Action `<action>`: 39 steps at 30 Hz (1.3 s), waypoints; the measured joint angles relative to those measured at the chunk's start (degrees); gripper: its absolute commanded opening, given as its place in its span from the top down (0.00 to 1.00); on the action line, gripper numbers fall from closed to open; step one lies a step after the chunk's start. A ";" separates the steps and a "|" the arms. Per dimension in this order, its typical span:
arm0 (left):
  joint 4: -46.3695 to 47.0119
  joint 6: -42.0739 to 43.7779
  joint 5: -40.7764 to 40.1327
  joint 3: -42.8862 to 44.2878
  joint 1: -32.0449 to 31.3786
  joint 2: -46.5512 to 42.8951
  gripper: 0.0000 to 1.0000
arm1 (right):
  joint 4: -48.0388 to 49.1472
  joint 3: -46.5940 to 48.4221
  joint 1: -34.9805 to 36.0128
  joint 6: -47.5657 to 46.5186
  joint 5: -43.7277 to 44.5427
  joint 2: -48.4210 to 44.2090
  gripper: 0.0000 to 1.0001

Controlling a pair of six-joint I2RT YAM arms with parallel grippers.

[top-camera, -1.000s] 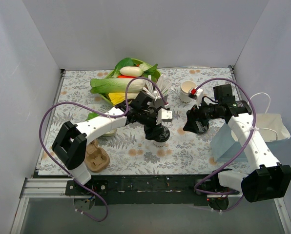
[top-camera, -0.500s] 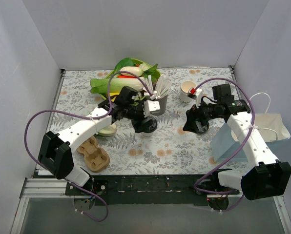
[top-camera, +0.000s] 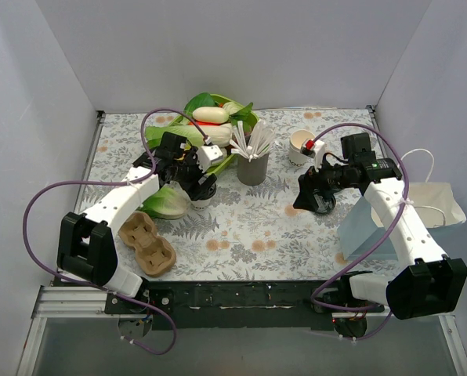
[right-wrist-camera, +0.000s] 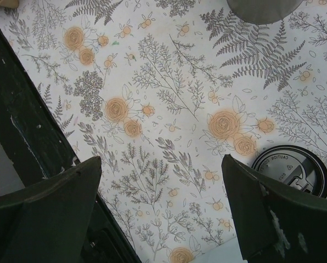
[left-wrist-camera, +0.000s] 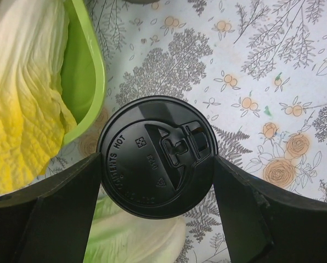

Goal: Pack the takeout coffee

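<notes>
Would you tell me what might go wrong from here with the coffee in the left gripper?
The left gripper seems to pinch only the lid; the cup shows below it, so it might drop off. The green bowl lies close beside the lid, so a sideways move could knock it. The purple cable arcs over the vegetables and may snag there.

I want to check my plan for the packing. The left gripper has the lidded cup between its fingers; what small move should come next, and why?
Probably set the takeout coffee down on the table and let go. The left gripper grips it on both sides, beside the green bowl, and the cup is already low over the table.
</notes>
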 measured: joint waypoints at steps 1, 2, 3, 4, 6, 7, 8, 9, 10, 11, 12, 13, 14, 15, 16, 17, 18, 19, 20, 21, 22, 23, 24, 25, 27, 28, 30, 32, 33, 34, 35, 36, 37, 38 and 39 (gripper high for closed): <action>-0.02 -0.09 -0.24 -0.35 0.42 0.00 0.34 | 0.00 0.09 0.00 0.00 -0.02 0.11 0.02; -0.07 -0.13 -0.48 -0.61 0.72 0.00 0.34 | 0.00 0.15 0.00 0.02 0.00 0.22 0.02; -0.02 -0.15 -0.59 -0.85 1.03 0.00 0.34 | 0.00 0.20 0.00 0.02 0.00 0.26 0.02; 0.09 -0.17 -0.59 -0.94 1.31 -0.07 0.34 | 0.00 0.20 0.00 0.02 0.00 0.28 0.02; 0.35 -0.24 -0.70 -1.11 1.88 -0.13 0.34 | 0.00 0.20 0.00 0.04 0.00 0.28 0.02; 0.46 -0.26 -0.72 -1.20 2.08 -0.17 0.34 | 0.00 0.20 0.00 0.04 0.00 0.28 0.02; 0.59 -0.28 -0.72 -1.31 2.25 -0.24 0.34 | 0.00 0.20 0.00 0.04 0.00 0.28 0.02; 0.66 -0.28 -0.74 -1.40 2.38 -0.31 0.34 | 0.00 0.20 0.00 0.04 0.00 0.28 0.02; 0.70 -0.28 -0.85 -1.42 2.47 -0.37 0.34 | -0.02 0.20 0.00 0.04 0.00 0.28 0.02; 0.79 -0.28 -0.96 -1.42 2.58 -0.37 0.34 | 0.00 0.20 0.00 0.04 0.00 0.28 0.02; 0.85 -0.31 -1.03 -1.44 2.67 -0.37 0.34 | 0.00 0.20 0.00 0.04 0.00 0.28 0.02; 0.90 -0.33 -1.14 -1.44 2.73 -0.37 0.33 | 0.00 0.20 0.00 0.04 0.00 0.28 0.02; 0.98 -0.35 -1.27 -1.44 2.78 -0.37 0.31 | 0.00 0.20 0.00 0.04 0.00 0.28 0.02; 1.05 -0.39 -1.40 -1.44 2.78 -0.37 0.29 | 0.00 0.20 0.00 0.04 0.00 0.28 0.02; 1.09 -0.50 -1.55 -1.44 2.80 -0.37 0.24 | 0.00 0.20 0.00 0.07 0.00 0.26 0.02; 1.14 -0.55 -1.66 -1.44 2.80 -0.37 0.22 | 0.00 0.20 0.00 0.13 0.07 0.26 0.02; 1.20 -0.59 -1.86 -1.44 2.80 -0.37 0.20 | -0.04 0.24 0.00 0.31 0.22 0.26 0.02; 1.25 -0.72 -2.05 -1.44 2.80 -0.37 0.19 | -0.07 0.35 0.00 0.52 0.37 0.26 0.02; 1.25 -0.79 -2.25 -1.44 2.80 -0.37 0.16 | -0.46 0.81 0.00 0.72 0.96 0.26 0.02; 1.29 -0.81 -2.40 -1.44 2.80 -0.37 0.15 | -0.94 1.70 0.00 0.92 1.73 0.33 0.02; 1.29 -0.94 -2.43 -1.44 2.80 -0.37 0.14 | -1.51 2.97 0.00 1.01 2.58 0.33 0.02; 1.31 -0.98 -2.49 -1.44 2.80 -0.37 0.12 | -2.10 4.59 0.00 1.03 3.80 0.33 0.03; 1.27 -1.11 -2.54 -1.42 2.80 -0.37 0.12 | -2.95 6.60 0.00 1.01 5.11 0.35 0.03; 1.25 -1.25 -2.54 -1.40 2.80 -0.37 0.11 | -3.93 8.98 0.00 0.96 6.54 0.46 0.04; 1.18 -1.79 -2.47 -1.16 2.80 -0.42 0.09 | -5.62 13.88 0.00 0.79 9.88 0.48 0.05; 1.16 -2.03 -2.40 -0.94 2.80 -0.42 0.09 | -6.67 16.31 0.00 0.63 11.58 0.48 0.05; 1.20 -2.75 -2.36 -0.17 2.80 -0.61 0.08 | -8.31 19.78 0.00 0.37 14.86 0.31 0.06; 1.38 -3.34 -2.27 0.61 2.80 -1.03 0.08 | -10.56 21.86 0.00 0.24 17.66 0.11 0.07; 1.53 -3.56 -2.16 0.90 2.80 -1.36 0.08 | -12.11 22.73 0.00 0.22 19.04 0.09 0.07; 1.57 -3.82 -1.99 1.16 2.80 -1.73 0.07 | -13.94 23.76 0.00 0.24 20.28 0.11 0.07; 1.55 -4.09 -1.70 1.55 2.80 -2.05 0.07 | -15.91 25.16 0.00 0.26 21.33 0.37 0.06; 1.55 -4.33 -1.20 1.99 2.82 -2.36 0.07 | -17.77 26.80 0.00 0.28 22.27 0.59 0.06; 1.60 -4.50 -0.74 2.40 2.80 -2.58 0.07 | -19.04 28.22 0.00 0.48 23.06 0.68 0.06; 1.62 -4.83 0.00 3.10 2.82 -2.78 0.07 | -20.31 30.03 0.00 0.74 24.35 0.63 0.06; 1.68 -5.07 0.79 3.74 2.82 -2.89 0.07 | -20.76 30.97 0.00 0.96 25.09 0.42 0.06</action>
